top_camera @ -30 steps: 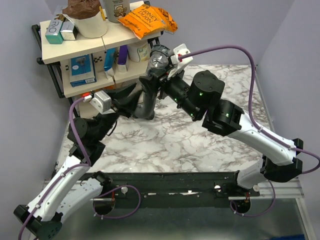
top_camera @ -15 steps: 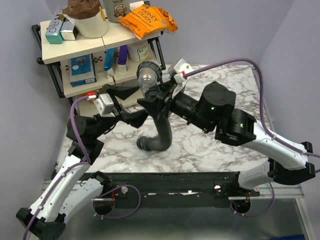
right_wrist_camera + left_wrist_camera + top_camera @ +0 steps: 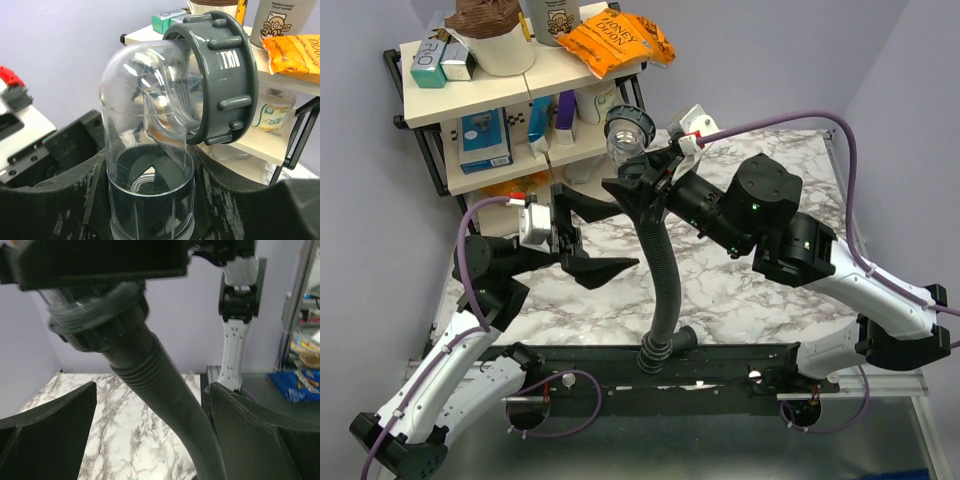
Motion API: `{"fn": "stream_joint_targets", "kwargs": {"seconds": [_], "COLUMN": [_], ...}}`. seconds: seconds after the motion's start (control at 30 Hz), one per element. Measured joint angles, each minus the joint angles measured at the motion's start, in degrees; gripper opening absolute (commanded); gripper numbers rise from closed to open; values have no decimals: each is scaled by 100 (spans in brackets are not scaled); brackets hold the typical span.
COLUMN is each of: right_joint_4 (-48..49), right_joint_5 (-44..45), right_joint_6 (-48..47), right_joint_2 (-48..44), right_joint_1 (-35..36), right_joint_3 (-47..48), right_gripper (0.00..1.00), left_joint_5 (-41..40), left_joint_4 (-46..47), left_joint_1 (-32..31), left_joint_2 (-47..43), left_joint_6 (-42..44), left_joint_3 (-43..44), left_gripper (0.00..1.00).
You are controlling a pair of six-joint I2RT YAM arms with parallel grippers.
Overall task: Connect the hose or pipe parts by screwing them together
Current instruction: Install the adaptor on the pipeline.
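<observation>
We judge the job nearly done. The hose hangs from the bottom of the clear elbow, with its collar seated against the elbow's lower mouth. That joint looks made, though we cannot tell whether it is screwed fully tight. The grey ring nut on the elbow's upper mouth has nothing joined to it.

The right claw is clamped on the elbow just below its bend and holds it up off the bench. The left claw stands wide apart, below and to the left of the elbow, gripping nothing.

Only the overhead view gives us the hose's whole run, down to its free end far below the elbow. The left wrist view brings the collar close and shows the hose passing between the spread fingers. The right wrist view shows the elbow is see-through and the nut ribbed, but the hose is hidden there.
</observation>
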Motion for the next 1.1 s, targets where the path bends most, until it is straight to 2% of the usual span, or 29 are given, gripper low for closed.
{"fn": "stream_joint_targets", "kwargs": {"seconds": [0.13,0.2,0.27,0.43,0.57,0.67,0.77,0.9,1.1], "right_joint_4": [-11,-35,-68,-22,63,201,472,1019,1766], "right_joint_5": [-125,-190,-295,-634,-992,-1272,-1626,-1899,-2361], "right_joint_6": [-9,-35,-70,-107,-79,7,74,345,929], "right_joint_2": [87,186,337,776,1001,1003,817,452,177], "right_joint_1": [-35,-72,-149,-459,-667,-745,-750,-835,-813], "right_joint_3": [98,284,599,1473,1692,1410,730,-232,-1023], "right_gripper": [1,1,1,1,1,1,1,1,1], "left_joint_5": [-1082,-1810,-2201,-2376,-2293,-2227,-2227,-2203,-2153], "left_joint_4": [116,118,192,518,621,632,671,831,887], "left_joint_1": [0,2,20,76,81,81,81,118,116], "left_joint_2": [20,37,83,57,-22,-70,-94,-90,-26], "left_joint_6": [-413,-616,-846,-1314,-1432,-1405,-1285,-1137,-975], "left_joint_3": [15,72,133,179,179,179,138,-173,-612], "left_gripper": [99,99,99,99,99,99,99,99,99]}}
